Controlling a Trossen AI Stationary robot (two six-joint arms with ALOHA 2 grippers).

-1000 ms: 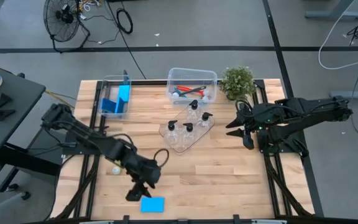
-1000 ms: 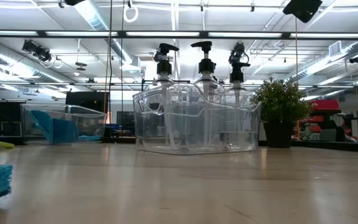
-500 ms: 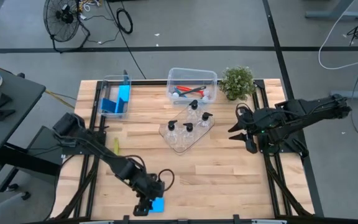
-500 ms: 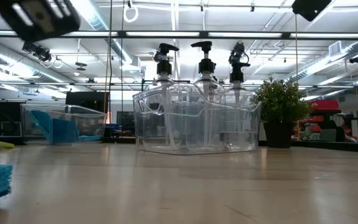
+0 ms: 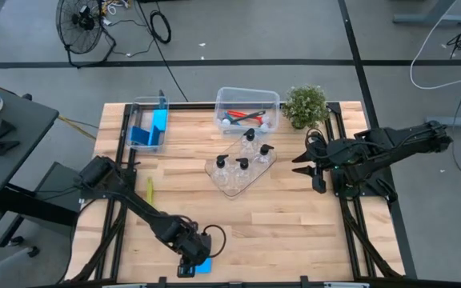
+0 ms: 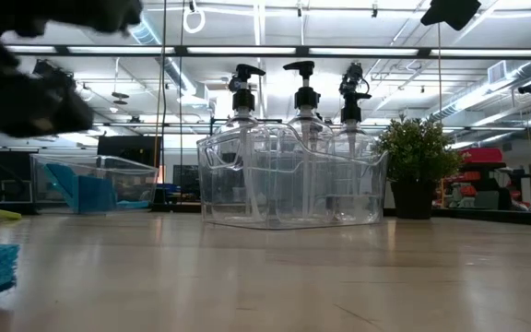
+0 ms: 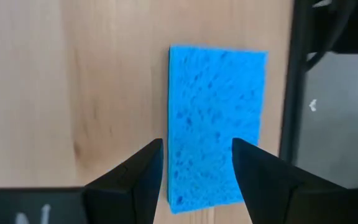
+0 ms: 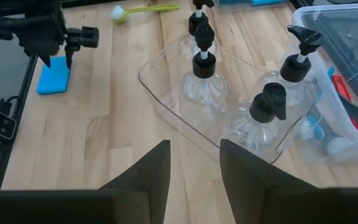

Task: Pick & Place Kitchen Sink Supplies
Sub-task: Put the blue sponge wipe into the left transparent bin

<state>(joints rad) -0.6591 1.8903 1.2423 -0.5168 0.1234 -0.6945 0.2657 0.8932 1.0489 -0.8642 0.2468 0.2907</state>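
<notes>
A: Sponge (image 7: 216,124) pickup is your step. It lies flat at the worktop's front edge, porous blue slab. Left gripper (image 7: 197,158) hangs over it, fingers spread, gripping nothing.

B: Next, lower and pinch its long sides. Right gripper (image 8: 194,158) waits parted near the clear tray (image 8: 166,102).

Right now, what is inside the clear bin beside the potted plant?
Inside the clear bin lie a red brush and a white-headed one. Bottles in the tray cover part of it, so a full count is impossible.
</notes>
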